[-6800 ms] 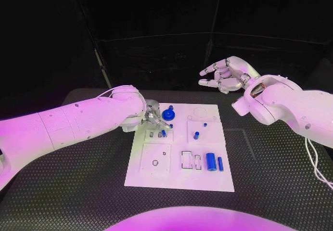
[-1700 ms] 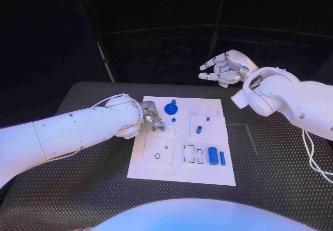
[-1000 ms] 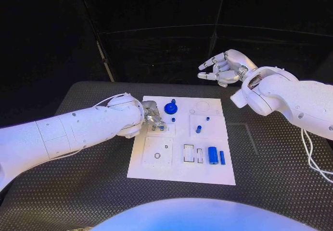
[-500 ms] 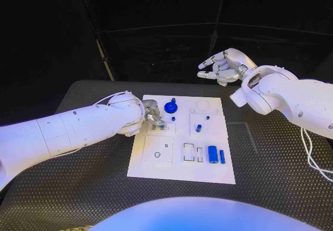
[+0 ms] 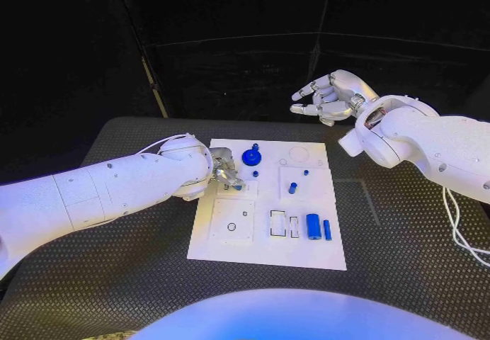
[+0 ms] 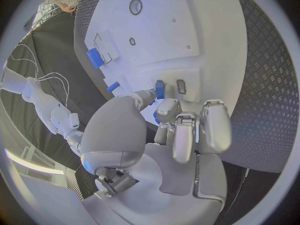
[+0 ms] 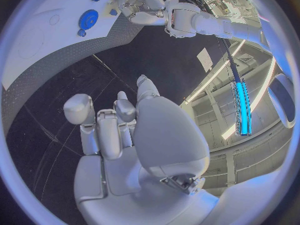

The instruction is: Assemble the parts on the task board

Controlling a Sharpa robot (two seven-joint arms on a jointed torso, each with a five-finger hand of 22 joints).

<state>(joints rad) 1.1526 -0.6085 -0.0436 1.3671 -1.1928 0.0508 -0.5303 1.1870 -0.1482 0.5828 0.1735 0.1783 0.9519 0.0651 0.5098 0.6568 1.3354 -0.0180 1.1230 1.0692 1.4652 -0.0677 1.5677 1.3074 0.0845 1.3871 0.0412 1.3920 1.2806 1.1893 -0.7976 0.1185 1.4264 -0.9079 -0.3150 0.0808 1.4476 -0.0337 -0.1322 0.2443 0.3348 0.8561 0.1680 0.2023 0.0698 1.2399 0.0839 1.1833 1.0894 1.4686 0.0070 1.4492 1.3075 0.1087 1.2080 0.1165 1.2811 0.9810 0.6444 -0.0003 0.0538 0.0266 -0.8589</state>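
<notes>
The white task board (image 5: pixel 268 248) lies mid-table. My left hand (image 5: pixel 226 177) rests over its near-left upper part. In the left wrist view, thumb and a finger pinch a small blue peg (image 6: pixel 159 89), its tip down on the board (image 6: pixel 187 25) beside a rectangular slot. A blue round disc (image 5: pixel 251 159) and a short peg (image 5: pixel 292 188) stand on the board. A thick blue cylinder (image 5: pixel 310 227) and a thin blue bar (image 5: pixel 326 228) lie lower right. My right hand (image 5: pixel 328 95) hangs raised beyond the board's far edge, fingers loosely apart, holding nothing.
The black ribbed table (image 5: pixel 408 241) surrounds the board with free room on both sides. In the right wrist view the left hand (image 7: pixel 134 2) and the blue disc (image 7: pixel 89 18) appear far off.
The left hand has kept its place at the board's upper left with the peg. The right hand has stayed in place.
</notes>
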